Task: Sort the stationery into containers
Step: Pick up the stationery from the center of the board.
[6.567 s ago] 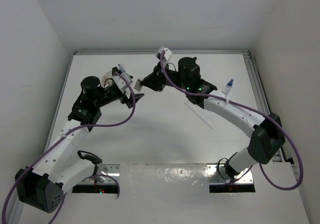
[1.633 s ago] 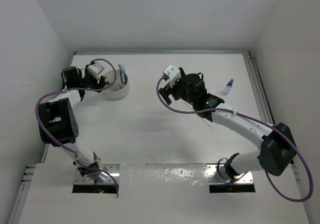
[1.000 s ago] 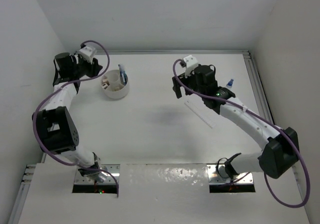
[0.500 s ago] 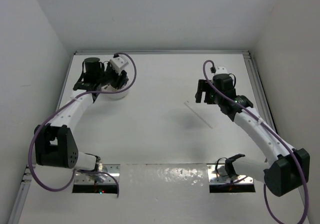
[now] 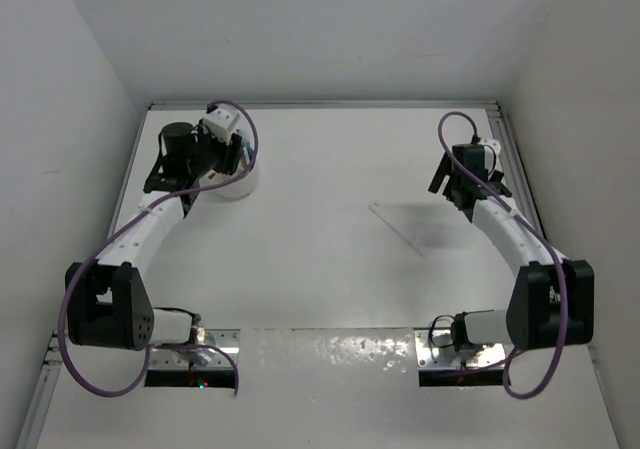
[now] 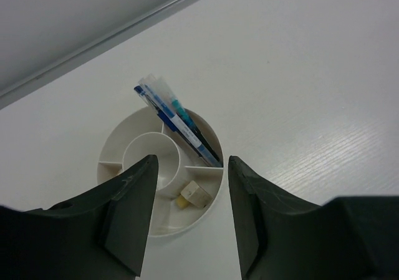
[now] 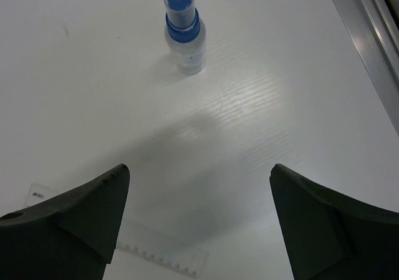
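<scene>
Right tool gapes empty, bottle ahead; left tool hovers parted, empty, above the tub.

White walls box in a white table; a metal rail, perhaps aluminium, edges it

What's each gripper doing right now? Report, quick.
Left gripper: open, empty, above the tub.
Right gripper: wide open, empty, bottle ahead of it.
</scene>
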Tool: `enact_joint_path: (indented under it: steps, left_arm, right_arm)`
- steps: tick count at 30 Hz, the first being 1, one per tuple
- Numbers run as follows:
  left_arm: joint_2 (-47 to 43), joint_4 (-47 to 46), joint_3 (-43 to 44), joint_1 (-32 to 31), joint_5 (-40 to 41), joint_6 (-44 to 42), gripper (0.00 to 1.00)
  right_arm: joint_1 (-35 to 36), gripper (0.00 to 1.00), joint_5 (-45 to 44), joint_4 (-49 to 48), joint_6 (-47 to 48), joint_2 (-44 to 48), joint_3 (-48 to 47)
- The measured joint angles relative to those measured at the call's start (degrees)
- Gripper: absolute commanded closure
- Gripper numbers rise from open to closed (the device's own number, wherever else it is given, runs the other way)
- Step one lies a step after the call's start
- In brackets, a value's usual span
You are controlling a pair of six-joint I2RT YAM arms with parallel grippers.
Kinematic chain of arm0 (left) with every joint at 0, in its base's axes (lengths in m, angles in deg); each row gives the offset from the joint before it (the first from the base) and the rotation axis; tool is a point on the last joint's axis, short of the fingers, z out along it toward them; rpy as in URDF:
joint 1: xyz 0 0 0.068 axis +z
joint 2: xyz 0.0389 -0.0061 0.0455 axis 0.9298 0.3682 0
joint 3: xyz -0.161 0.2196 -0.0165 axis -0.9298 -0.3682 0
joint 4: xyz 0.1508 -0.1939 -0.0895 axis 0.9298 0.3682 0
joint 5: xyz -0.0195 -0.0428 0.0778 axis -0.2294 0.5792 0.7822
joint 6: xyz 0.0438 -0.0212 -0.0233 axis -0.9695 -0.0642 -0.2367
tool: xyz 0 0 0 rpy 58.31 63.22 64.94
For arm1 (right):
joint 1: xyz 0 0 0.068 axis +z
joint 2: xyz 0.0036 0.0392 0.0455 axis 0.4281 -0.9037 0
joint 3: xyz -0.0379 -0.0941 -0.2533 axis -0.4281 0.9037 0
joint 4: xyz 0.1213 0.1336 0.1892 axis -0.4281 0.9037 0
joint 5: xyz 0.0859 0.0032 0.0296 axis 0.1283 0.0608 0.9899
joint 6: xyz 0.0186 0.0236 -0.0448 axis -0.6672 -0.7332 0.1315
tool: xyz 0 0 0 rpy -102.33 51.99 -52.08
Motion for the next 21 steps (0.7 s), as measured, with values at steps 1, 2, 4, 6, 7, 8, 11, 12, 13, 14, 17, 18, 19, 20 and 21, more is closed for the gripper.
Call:
enact_joint_path:
  steps: [1, 2, 4, 6, 7, 8, 11, 12, 13, 14, 17, 18, 19, 20, 21]
  left_arm:
    - [-0.17, -0.24, -0.5, 0.0, 0.2, 0.42, 0.53]
    - [-0.35, -0.46, -1.05, 0.0, 0.44, 0.72, 0.53]
    - [-0.83, -0.98, -2.23, 0.02, 0.98, 1.22, 0.53]
    - [-1.42, -1.38, -3.39, 0.17, 1.53, 1.46, 0.53]
    - [-1.77, -1.55, -3.85, 0.31, 1.75, 1.62, 0.53]
    - [-2.08, -1.79, -4.26, 0.44, 1.95, 1.68, 0.53]
    - [-2.84, -2.21, -4.87, 0.94, 2.62, 2.12, 0.53]
    - [-2.99, -2.27, -4.9, 1.16, 2.75, 2.27, 0.52]
    - [-3.1, -2.51, -4.9, 1.2, 2.91, 2.29, 0.52]
    - [-3.19, -2.78, -4.9, 1.33, 3.08, 2.36, 0.52]
    - [-3.21, -3.5, -4.9, 1.6, 3.26, 2.47, 0.52]
    - [-3.21, -3.56, -4.9, 1.66, 3.3, 2.47, 0.52]
    - [-3.21, -3.65, -4.9, 1.84, 3.32, 2.49, 0.52]
    - [-3.21, -3.72, -4.9, 1.86, 3.45, 2.49, 0.52]
    - [-3.21, -3.76, -4.9, 1.9, 3.48, 2.49, 0.52]
  right_arm:
    - [-0.26, 0.09, -0.87, -2.1, 0.59, -1.99, 0.2]
    - [-0.46, 0.09, -1.4, -3.93, 1.6, -3.67, 0.24]
    - [-0.83, 0.1, -2.43, -8.48, 4.13, -7.21, 0.24]
    - [-1.22, 0.13, -2.91, -12.85, 6.73, -10.8, 0.17]
    - [-1.49, 0.14, -3.23, -14.49, 7.78, -12.61, 0.09]
    - [-1.84, 0.16, -3.43, -16.2, 8.98, -14.45, -0.02]
    - [-2.93, 0.19, -3.37, -20.24, 11.45, -18.62, -0.07]
    - [-3.26, 0.19, -3.15, -21.53, 11.85, -19.52, 0.0]
    - [-3.58, 0.2, -2.58, -23.28, 12.22, -20.24, 0.22]
    - [-3.96, 0.21, -1.9, -25.27, 12.5, -20.48, 0.9]
    - [-5.46, 0.25, 1.22, -32.96, 13.0, -20.55, 4.76]
    - [-5.88, 0.27, 1.84, -35.34, 13.03, -20.87, 6.03]
    - [-6.19, 0.28, 2.45, -36.94, 13.16, -21.35, 6.73]
    - [-6.54, 0.29, 2.82, -38.14, 13.2, -22.14, 7.02]
    - [-6.86, 0.29, 3.34, -39.39, 13.27, -23.3, 6.95]
